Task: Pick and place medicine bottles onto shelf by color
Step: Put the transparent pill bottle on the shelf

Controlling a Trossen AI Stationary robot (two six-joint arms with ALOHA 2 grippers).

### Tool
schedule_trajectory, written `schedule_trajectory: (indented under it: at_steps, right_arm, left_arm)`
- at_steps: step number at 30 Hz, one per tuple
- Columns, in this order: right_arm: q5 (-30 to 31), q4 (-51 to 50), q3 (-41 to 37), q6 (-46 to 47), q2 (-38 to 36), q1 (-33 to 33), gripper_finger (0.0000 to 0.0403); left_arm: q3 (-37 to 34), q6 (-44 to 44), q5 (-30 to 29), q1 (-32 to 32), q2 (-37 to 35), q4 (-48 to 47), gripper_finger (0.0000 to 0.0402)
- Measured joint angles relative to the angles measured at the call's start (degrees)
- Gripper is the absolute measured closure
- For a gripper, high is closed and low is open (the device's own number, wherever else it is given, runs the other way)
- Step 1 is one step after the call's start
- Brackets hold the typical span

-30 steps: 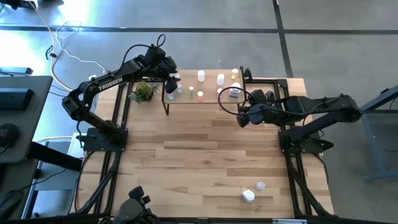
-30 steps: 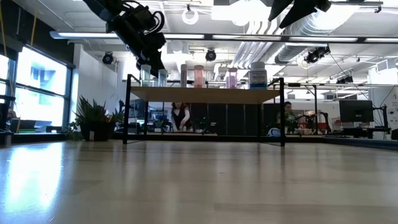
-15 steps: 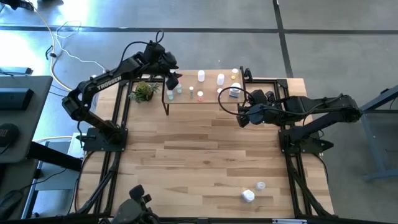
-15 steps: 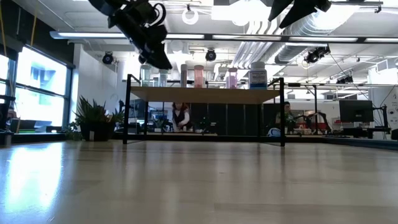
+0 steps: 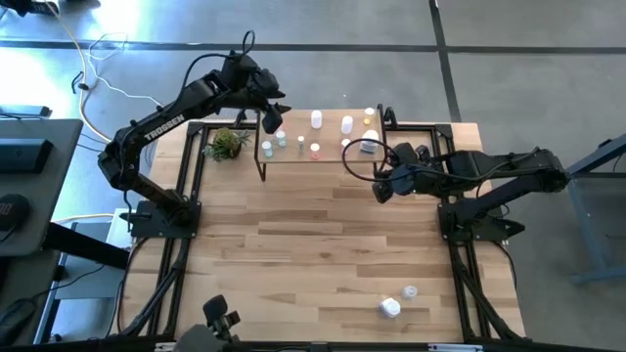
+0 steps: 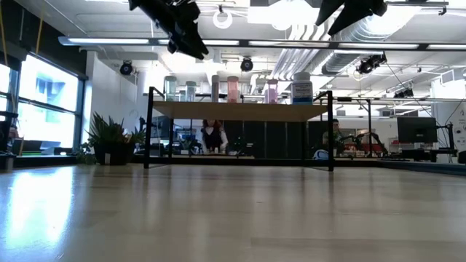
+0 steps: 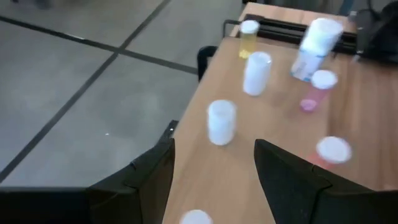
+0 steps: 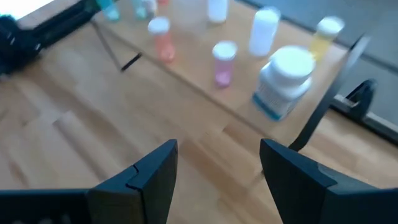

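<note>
Remaining: two white medicine bottles lie at worktop near edge, well apart from shelf. Left claw hovers above shelf, open, empty. Right claw, open, sits nearer: approach w/ it, grip bottle mid-body.

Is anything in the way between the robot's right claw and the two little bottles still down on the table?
Nothing visible blocks it. The right gripper hangs open just in front of the shelf, and only bare table lies between it and the two white bottles near the table's front edge.
</note>
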Motion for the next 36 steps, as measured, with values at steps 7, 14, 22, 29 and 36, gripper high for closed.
schedule_trajectory:
  at_steps: [7, 14, 22, 29, 36]
  right_arm:
    - [-7.74, -1.42, 0.00, 0.01, 0.00, 0.00, 0.0183]
    - [-17.14, -3.63, 0.00, 0.00, 0.00, 0.02, 0.0183]
    - [-24.76, -8.77, 0.00, 0.01, 0.00, 0.04, 0.0182]
    - [-32.98, -10.22, 0.00, -3.38, 0.00, 0.09, 0.0153]
    - [-38.36, -12.93, 0.00, -10.36, 0.00, 2.83, 0.0126]
  left_arm:
    - [0.67, -0.09, 4.70, -4.79, -0.07, -5.42, 0.0190]
    - [-1.43, -4.45, 11.99, -12.57, -0.09, -4.64, 0.0190]
    - [-2.72, -10.94, 8.52, -22.13, -0.11, -4.00, 0.0190]
    - [-2.72, -18.55, 2.09, -30.12, -0.11, -3.98, 0.0190]
    - [-2.72, -25.99, -4.54, -38.83, -0.11, -4.23, 0.0190]
